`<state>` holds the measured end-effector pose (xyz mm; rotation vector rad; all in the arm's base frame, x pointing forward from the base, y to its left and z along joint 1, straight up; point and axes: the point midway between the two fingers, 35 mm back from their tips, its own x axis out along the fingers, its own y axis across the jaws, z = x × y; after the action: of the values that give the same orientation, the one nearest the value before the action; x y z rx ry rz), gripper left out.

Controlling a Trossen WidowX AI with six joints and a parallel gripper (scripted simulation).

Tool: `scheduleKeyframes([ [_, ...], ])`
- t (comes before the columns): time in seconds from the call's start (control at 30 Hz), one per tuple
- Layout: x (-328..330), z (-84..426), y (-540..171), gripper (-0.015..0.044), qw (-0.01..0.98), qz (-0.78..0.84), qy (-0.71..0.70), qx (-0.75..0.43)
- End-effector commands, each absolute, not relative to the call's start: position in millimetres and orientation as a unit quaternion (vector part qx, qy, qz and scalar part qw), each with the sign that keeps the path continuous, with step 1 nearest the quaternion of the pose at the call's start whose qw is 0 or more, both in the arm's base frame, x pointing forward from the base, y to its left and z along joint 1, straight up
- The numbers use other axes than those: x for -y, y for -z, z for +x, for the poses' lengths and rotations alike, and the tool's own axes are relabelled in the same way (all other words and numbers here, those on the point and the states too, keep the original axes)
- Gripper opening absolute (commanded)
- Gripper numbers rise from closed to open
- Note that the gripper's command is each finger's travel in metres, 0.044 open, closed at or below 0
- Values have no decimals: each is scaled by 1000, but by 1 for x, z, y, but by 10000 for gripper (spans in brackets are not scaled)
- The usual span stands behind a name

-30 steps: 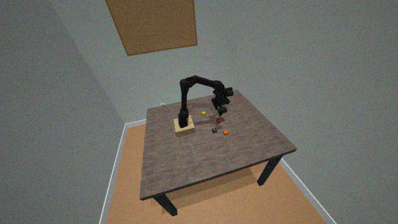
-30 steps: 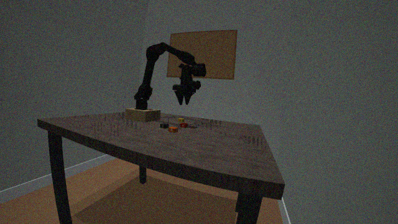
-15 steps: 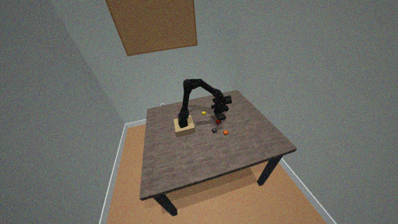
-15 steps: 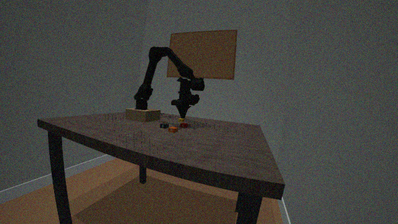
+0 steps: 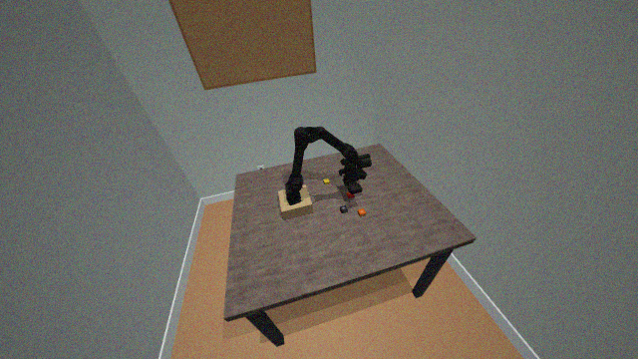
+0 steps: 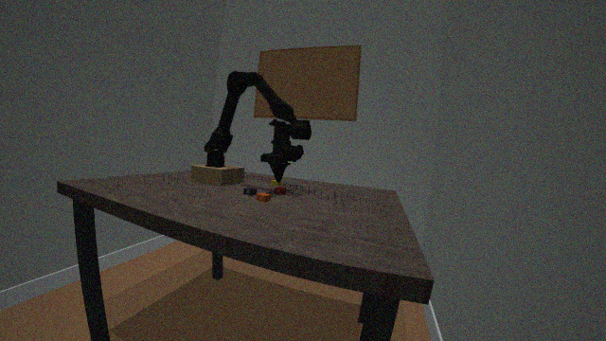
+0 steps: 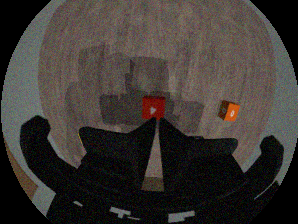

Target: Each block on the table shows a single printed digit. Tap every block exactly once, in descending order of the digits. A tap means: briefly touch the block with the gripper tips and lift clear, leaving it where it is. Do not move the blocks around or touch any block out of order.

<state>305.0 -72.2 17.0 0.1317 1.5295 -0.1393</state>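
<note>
My gripper [image 5: 353, 191] [image 6: 278, 181] [image 7: 157, 120] is shut, its tips together with nothing between them, just above the red block. The red block [image 5: 350, 195] [image 6: 280, 190] [image 7: 153, 108] lies on the table with a pale mark, too blurred to read. The orange block [image 5: 362, 212] [image 6: 263, 197] [image 7: 231, 112] lies to its right in the wrist view, its digit unclear. The dark block [image 5: 344, 209] [image 6: 250, 191] lies near the orange one and is hidden in the wrist view. The yellow block [image 5: 326, 180] [image 6: 274, 182] lies farther back. The dark and yellow blocks' digits are not readable.
The arm stands on a pale wooden base [image 5: 296, 210] [image 6: 218, 174] on the brown table [image 5: 299, 264] [image 6: 303, 223]. A brown board [image 5: 254, 40] [image 6: 312, 80] hangs on the wall behind.
</note>
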Motion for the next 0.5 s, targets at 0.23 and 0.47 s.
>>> scheduleKeyframes([
  [0.23, 72, 304, 4, 20, 713, 61, 64, -695],
  [0.47, 72, 304, 11, 20, 713, 61, 64, -695],
])
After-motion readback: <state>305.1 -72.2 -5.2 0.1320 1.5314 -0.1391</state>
